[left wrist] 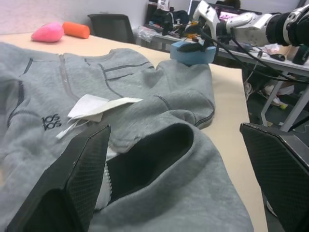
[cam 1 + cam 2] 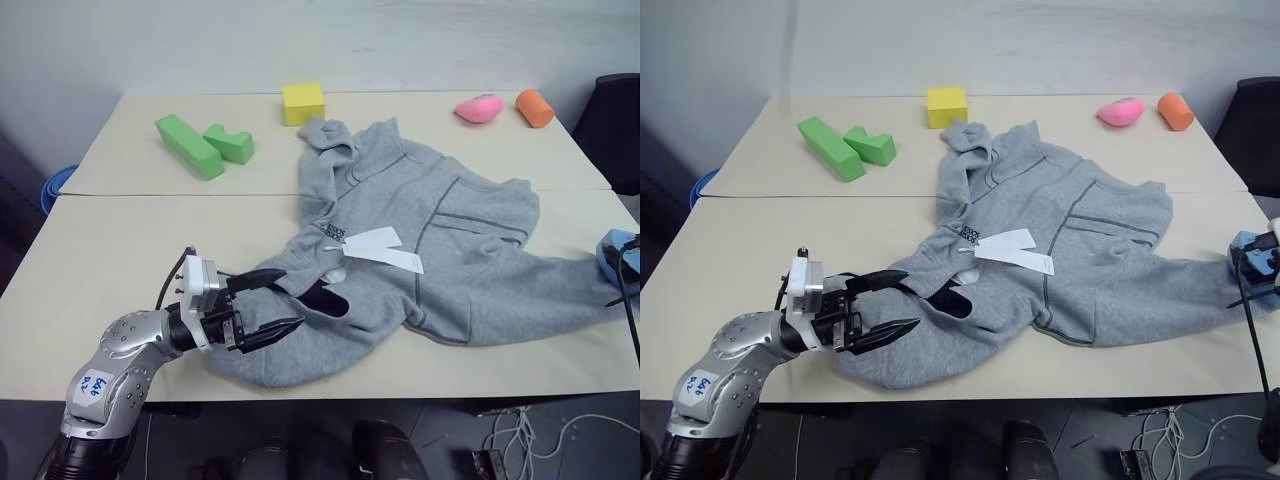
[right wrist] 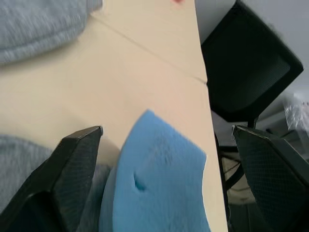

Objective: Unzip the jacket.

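The light-grey jacket (image 2: 440, 230) lies spread over the middle of the table, hood toward the near left side, with a white paper tag (image 2: 378, 246) on its chest. Beside the tag, a dark gap (image 2: 325, 298) shows where the fabric stands apart. My left gripper (image 2: 295, 298) is open at the jacket's near left edge, its fingers level over the fabric in front of that gap. My right gripper (image 3: 166, 130) is open far to the right at the table's edge, with a blue foam block (image 3: 159, 188) lying between its fingers, gaps on both sides.
Two green foam blocks (image 2: 190, 146) and a yellow one (image 2: 303, 103) sit at the back left. A pink block (image 2: 479, 107) and an orange one (image 2: 534, 107) are at the back right. A black chair (image 2: 615, 130) stands beside the table's right side.
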Available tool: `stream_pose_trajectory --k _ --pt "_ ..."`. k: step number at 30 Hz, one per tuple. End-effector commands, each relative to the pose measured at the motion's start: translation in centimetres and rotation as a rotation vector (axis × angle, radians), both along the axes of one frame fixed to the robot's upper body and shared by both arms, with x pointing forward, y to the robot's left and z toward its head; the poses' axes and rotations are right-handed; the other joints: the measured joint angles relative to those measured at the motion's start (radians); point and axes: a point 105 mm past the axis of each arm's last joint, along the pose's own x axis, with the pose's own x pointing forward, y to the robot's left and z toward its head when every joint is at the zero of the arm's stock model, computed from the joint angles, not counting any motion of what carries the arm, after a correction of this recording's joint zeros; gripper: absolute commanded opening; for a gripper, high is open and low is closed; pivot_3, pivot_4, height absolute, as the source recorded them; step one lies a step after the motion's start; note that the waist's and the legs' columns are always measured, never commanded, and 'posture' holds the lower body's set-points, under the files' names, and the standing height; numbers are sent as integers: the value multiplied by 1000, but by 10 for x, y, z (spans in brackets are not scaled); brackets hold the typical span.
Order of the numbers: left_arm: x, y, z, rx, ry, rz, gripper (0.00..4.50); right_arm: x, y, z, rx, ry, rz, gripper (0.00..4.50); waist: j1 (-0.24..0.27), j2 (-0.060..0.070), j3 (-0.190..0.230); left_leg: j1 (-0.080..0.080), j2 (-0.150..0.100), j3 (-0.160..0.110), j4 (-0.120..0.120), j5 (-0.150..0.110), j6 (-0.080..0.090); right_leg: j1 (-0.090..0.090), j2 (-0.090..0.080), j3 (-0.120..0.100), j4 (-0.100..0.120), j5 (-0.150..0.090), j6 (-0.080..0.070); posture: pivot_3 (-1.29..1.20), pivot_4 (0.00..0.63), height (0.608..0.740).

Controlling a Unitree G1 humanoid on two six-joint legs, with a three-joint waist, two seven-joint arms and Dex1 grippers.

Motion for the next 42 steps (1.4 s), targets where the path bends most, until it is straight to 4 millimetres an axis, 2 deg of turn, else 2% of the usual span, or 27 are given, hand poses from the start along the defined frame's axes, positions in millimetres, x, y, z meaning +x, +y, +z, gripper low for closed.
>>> stream_pose_trajectory --k 1,4,7,11,14,17,19,21,23,26,28,32,34,38,41,42 --pt "-3 4 5 15 -40 10 4500 -19 -12 36 -43 -87 21 4483 1 0 0 0 0 0 0 0 0 0 0 0 0 0 0 0 150 740" --pt "-4 7 5 20 -33 6 4500 -26 -5 37 9 -70 133 4483 -1 0 0 0 0 0 -1 0 0 0 0 0 -1 0 0 0 150 740" --pt "-10 10 5 48 -24 -11 4500 -33 25 35 -29 -12 365 4483 -4 0 1 1 1 -1 -1 0 0 1 0 0 -1 0 0 0 150 740" --pt "-28 10 -2 122 -4 -77 4500 -49 70 12 -69 161 621 4483 -5 0 1 2 2 0 -3 0 0 0 0 0 -1 0 0 0 150 740" --pt "-37 5 -7 137 9 -112 4500 -62 94 -10 -81 296 721 4483 -1 0 1 2 1 0 -3 0 0 1 0 0 -1 0 0 0 150 740" --pt "-36 0 -9 120 9 -106 4500 -50 76 -11 -105 254 564 4483 3 0 1 2 0 -1 -3 0 0 2 -2 0 -2 1 1 0 150 740" --pt "-34 -2 -5 97 0 -98 4500 -43 47 -6 -17 210 384 4483 4 0 1 2 -1 -1 -3 0 1 1 -3 0 -2 1 1 0 150 740" --pt "-33 -3 -2 78 -4 -95 4500 -42 24 -6 37 207 251 4483 7 0 1 2 -1 -1 -3 0 1 1 -2 0 -1 1 1 0 150 740" --pt "-32 -3 0 73 -8 -93 4500 -41 14 -4 13 197 202 4483 13 0 1 2 0 -1 -3 0 0 0 -1 0 -1 0 0 0 150 740" --pt "-34 -4 6 36 25 -113 4500 -42 -16 -5 72 242 18 4483 12 1 1 1 0 0 -3 0 1 0 -1 0 -1 0 -1 0 150 740" --pt "-35 -4 7 32 30 -122 4500 -42 -28 -7 95 273 -60 4483 9 1 1 1 0 1 -2 0 1 0 -1 1 -1 0 -1 0 150 740" --pt "-33 -3 9 38 23 -120 4500 -35 -36 -4 69 265 -144 4483 3 1 1 2 0 1 -2 1 1 0 -1 1 0 0 -1 0 150 740" --pt "-32 -3 12 39 19 -119 4500 -32 -38 -8 124 270 -189 4483 -4 2 1 1 0 1 -2 1 1 0 -1 1 0 0 -1 0 150 740" --pt "-33 -3 15 33 18 -110 4500 -29 -30 -22 288 321 -173 4483 -4 1 1 1 0 0 -2 1 1 0 0 1 -1 0 -1 0 150 740" --pt "-34 -2 16 31 21 -93 4500 -26 -22 -23 367 334 -122 3914 -4 1 1 1 0 0 -2 1 1 0 0 1 -1 0 -1 0 150 740" --pt "-34 -1 15 31 22 -86 4500 -26 -20 -21 396 324 -115 3513 -5 1 1 1 0 0 -2 1 1 0 0 1 -1 0 -1 0 150 740"
